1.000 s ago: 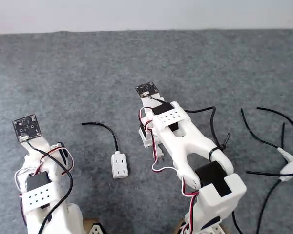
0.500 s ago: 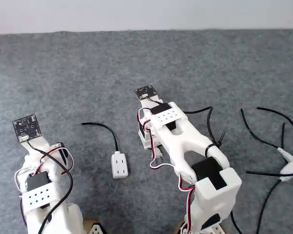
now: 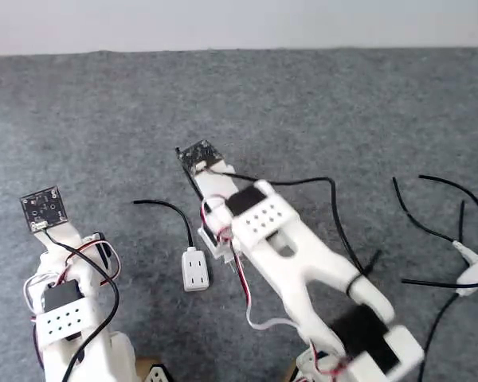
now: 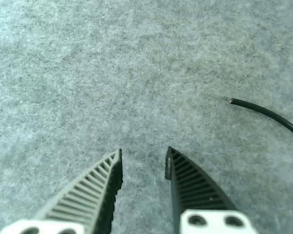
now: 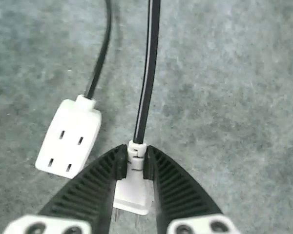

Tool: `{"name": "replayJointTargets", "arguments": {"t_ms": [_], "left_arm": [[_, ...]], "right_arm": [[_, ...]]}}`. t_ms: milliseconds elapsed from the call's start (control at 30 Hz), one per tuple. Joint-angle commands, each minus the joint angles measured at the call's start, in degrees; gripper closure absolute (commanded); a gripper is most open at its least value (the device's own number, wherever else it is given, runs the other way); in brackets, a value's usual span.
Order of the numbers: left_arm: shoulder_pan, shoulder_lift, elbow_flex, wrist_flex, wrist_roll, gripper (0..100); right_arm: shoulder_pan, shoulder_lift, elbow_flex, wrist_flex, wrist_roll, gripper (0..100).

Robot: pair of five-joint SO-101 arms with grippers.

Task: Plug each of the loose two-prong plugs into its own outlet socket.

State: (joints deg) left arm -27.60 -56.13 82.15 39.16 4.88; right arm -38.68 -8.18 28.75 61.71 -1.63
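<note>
The white outlet block (image 3: 195, 269) lies flat on the grey carpet with its black cord curving away behind it. My right gripper (image 5: 134, 155) is shut on a white two-prong plug (image 5: 133, 190), whose black cord runs straight out ahead. The outlet block (image 5: 68, 139) sits close beside this plug, its sockets facing up. From above, the right arm (image 3: 259, 219) hangs just right of the block. My left gripper (image 4: 144, 168) is open over bare carpet, with a black cord end (image 4: 263, 113) off to one side.
More loose black cords and a white plug (image 3: 472, 274) lie at the table's right edge. The left arm (image 3: 64, 294) stands at the near left. A pale wall borders the far edge of the carpet.
The right arm has swung left with the plug in its gripper, ending right beside the outlet block. The left arm has stayed still.
</note>
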Motion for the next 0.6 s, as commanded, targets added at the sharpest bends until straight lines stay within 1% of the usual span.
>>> {"name": "replayJointTargets", "arguments": {"t_ms": [0, 100, 233, 367, 400, 567], "left_arm": [[-0.26, 0.18, -0.31, -1.93, -0.18, 86], [0.97, 0.18, -0.92, -0.09, -0.35, 86], [3.16, 0.18, -1.19, 1.58, -4.31, 86], [3.52, 0.18, -1.19, 1.49, -4.40, 86], [3.52, 0.18, -1.19, 1.49, -4.31, 86], [3.60, 0.35, -1.19, 1.85, -4.22, 86]], "right_arm": [[-0.66, -9.80, 4.92, -4.88, 0.70, 99.0], [-0.66, -15.87, 11.16, -9.71, 0.53, 99.0], [-0.75, -22.73, 19.52, -19.38, 0.09, 99.0], [-1.89, -27.65, 24.97, -26.24, -8.00, 99.1], [-2.42, -28.53, 25.93, -27.74, -8.97, 99.1], [-5.67, -29.14, 29.36, -33.89, -9.32, 99.1]]}}
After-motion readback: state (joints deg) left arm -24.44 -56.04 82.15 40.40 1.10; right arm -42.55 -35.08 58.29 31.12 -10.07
